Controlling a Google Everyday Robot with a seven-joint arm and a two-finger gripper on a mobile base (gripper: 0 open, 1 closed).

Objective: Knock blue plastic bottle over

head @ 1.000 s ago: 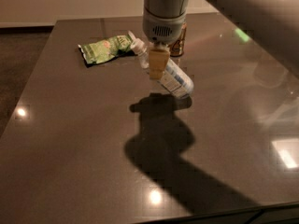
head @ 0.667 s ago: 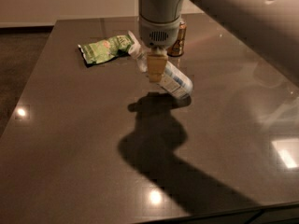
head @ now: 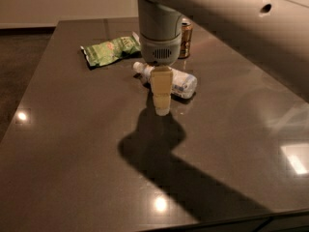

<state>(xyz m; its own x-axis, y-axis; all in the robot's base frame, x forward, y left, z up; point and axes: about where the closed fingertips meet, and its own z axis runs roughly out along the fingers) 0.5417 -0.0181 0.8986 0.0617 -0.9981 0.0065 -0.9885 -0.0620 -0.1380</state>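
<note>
My gripper (head: 162, 108) hangs tip-down over the middle of the table (head: 72, 139), just in front of the blue plastic bottle (head: 183, 83), so that from this view it covers the bottle's midsection. It shows here as a single pale column, and I cannot tell whether it is spread or pressed together; nothing appears to be held in it. The bottle lies flat on its side on the table, white cap pointing toward the green snack bag (head: 111, 50) and its base toward the right, with its label facing up. Behind it the drink can (head: 186, 38) stands upright, partly hidden by my wrist, and the snack bag lies flat, near the cap end but apart from it. Judging from how things lie, the main work looks done: the bottle is down, not standing, and nothing else seems disturbed. What I think remains is only to lift clear without rolling the bottle or clipping the can behind it.
</note>
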